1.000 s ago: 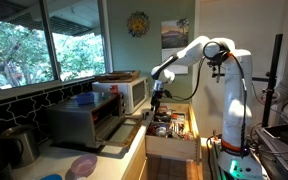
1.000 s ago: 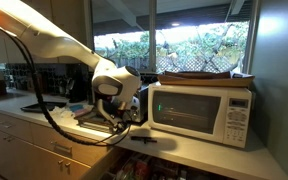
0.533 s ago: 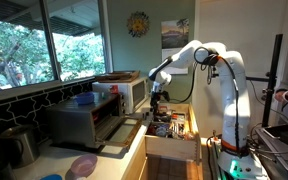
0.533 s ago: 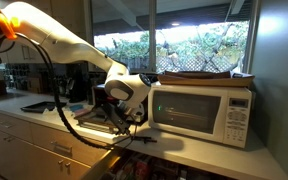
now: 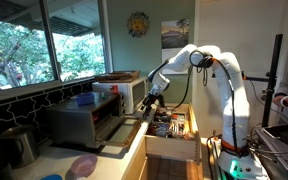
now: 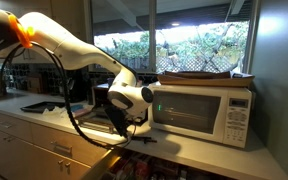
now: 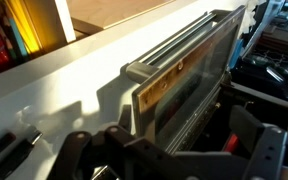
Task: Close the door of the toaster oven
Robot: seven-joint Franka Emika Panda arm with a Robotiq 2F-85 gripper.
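Gripper (image 5: pixel 150 101) has moved down a little and tilted since the earlier frame, above the far edge of the door (image 5: pixel 125 132).
Hanging open, the door juts from the toaster oven (image 5: pixel 84 118) at lower left of centre in an exterior view. In the wrist view its handle bar (image 7: pixel 169 48) and dark glass fill mid-frame, with the spread fingers (image 7: pixel 81 150) either side along the bottom edge. A white microwave (image 6: pixel 199 110) stands just beside.
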